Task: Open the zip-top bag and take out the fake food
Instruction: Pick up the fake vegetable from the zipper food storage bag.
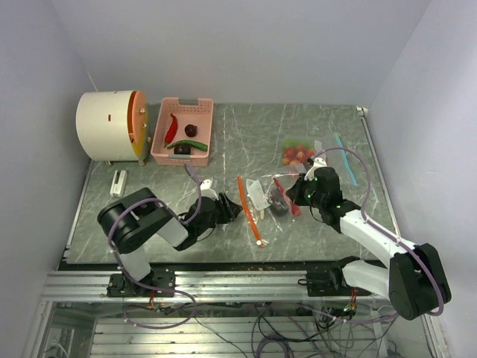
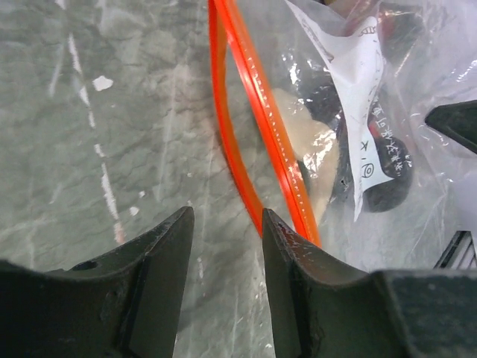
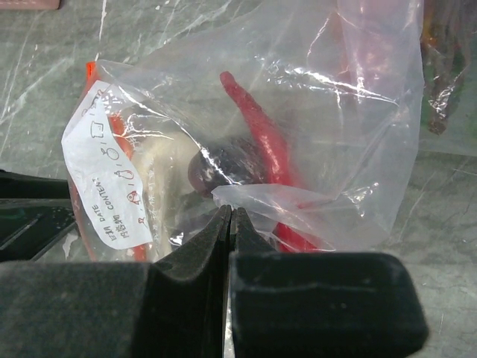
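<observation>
I am logging the left gripper as released, jaws apart. The orange zip strip is running from top centre of its view down to the right-hand fingertip, its long axis nearly along the fingers, so I am judging that a slight rightward shift is needed. The right gripper is clenching zip-top bag film at lower centre, and the fake food is lying inside, mid-frame.

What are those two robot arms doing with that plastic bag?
They are working on opening and emptying a zip-top bag. The right pincer is shut on the bag's clear plastic. The left pincer is open at the orange zip strip. A red pepper and a dark fruit are inside the bag.
</observation>
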